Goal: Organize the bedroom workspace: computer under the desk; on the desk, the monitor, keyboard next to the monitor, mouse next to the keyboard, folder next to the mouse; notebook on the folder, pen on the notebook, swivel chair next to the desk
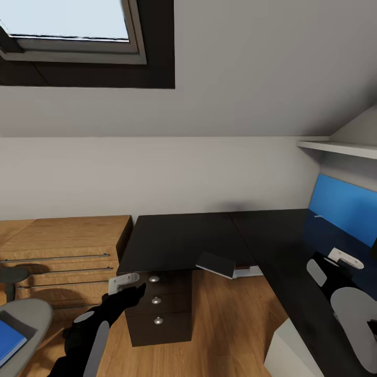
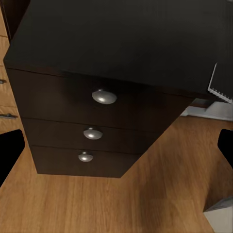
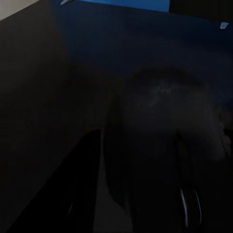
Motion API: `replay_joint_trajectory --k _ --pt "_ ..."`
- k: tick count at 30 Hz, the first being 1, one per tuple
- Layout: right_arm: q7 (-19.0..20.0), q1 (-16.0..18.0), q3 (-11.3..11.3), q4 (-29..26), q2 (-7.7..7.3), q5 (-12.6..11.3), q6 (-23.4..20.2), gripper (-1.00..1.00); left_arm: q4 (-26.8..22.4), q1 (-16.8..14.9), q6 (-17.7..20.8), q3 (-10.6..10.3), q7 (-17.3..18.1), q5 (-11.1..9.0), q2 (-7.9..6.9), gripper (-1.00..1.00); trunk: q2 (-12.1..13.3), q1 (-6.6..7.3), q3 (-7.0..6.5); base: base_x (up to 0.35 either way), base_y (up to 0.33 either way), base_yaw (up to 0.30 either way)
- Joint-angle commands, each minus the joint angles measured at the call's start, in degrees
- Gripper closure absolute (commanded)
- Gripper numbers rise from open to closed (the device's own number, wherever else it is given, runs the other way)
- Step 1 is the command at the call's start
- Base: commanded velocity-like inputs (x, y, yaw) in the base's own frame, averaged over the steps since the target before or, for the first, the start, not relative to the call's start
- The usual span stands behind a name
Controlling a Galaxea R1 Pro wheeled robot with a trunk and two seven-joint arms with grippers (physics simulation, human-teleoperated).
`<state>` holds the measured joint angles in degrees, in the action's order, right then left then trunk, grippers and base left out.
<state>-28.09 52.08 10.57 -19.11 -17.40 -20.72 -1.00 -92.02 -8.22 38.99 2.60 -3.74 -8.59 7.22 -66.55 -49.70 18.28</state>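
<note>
Folder [image 1: 9, 340] lies on the swivel chair [image 1: 26, 319] seat at 8 o'clock. Left pincer [image 1: 124, 283] hangs before the drawer unit [image 1: 162, 303], fingers wide apart, empty. Notebook [image 1: 215, 264] overhangs the drawer unit top at centre. Right pincer [image 1: 345, 257] hovers over the table [image 1: 293, 251] at 3 o'clock; its opening cannot be determined.

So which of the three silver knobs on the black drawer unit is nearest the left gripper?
The top knob, on the uppermost drawer just under the unit's top. The left gripper is level with it; the middle knob and bottom knob sit lower.

Black drawer unit [image 1: 162, 293], wooden dresser [image 1: 63, 256], skylight [image 1: 68, 26].
</note>
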Motion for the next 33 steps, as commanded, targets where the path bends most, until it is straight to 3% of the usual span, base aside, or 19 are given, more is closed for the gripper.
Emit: replay_joint_trajectory --k 1,7,12,25,33 --pt "0.0 0.0 0.0 -0.1 0.0 -0.4 -0.1 1.0 -0.1 0.0 0.3 0.0 -0.4 -0.6 0.04 -1.0 -0.5 -0.23 0.26 0.0 0.0 0.0" --pt "-0.2 0.0 0.0 0.0 0.04 -0.5 -0.3 1.0 -0.1 0.0 0.3 0.0 -0.4 -0.6 0.07 -1.0 -2.9 -1.55 1.34 0.0 0.0 0.0" --pt "-0.2 0.0 0.0 0.0 1.1 -0.5 -0.4 1.0 -0.1 0.0 0.3 0.0 -0.4 -0.6 0.08 -1.0 -4.9 -2.64 2.23 0.0 0.0 -0.012" --pt "-0.2 0.0 0.0 0.0 1.88 -0.5 -0.3 1.0 -0.1 0.0 0.3 0.0 -0.4 -0.6 0.08 -1.0 -10.1 -5.5 4.36 0.0 0.0 -0.193" --pt "-0.2 0.0 0.0 0.0 2.19 -0.5 -0.3 1.0 -0.1 0.0 0.3 0.0 -0.5 -0.6 0.08 -1.0 -13.3 -7.26 5.8 0.0 0.0 -0.01"
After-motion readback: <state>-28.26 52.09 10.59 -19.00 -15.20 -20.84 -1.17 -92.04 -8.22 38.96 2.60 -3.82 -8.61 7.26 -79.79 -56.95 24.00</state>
